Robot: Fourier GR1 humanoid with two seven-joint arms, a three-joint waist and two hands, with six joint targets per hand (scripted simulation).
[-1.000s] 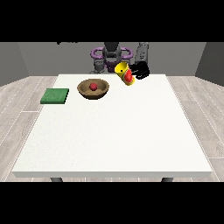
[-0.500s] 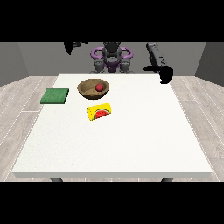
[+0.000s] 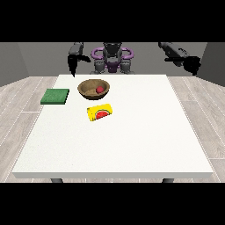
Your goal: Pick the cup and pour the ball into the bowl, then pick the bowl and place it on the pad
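Observation:
A brown wooden bowl [image 3: 88, 84] sits on the white table [image 3: 132, 132] toward the back left, with a small red ball [image 3: 100, 89] inside it at its right side. A yellow cup [image 3: 99, 112] with a red and green watermelon picture lies on its side just in front of the bowl. A green pad [image 3: 55, 96] lies flat to the bowl's left. The hand at the view's left [image 3: 72, 63] hangs above the table's back left corner, fingers pointing down and apart from everything. The hand at the view's right [image 3: 191, 64] is raised beyond the table's back right corner, holding nothing.
The robot's torso [image 3: 112, 59] stands behind the table's back edge. Grey wooden floor surrounds the table on all sides.
The cup has left the hand at the view's right and lies on the table in front of the bowl. That hand has swung out to the right; the other arm has come down into view.

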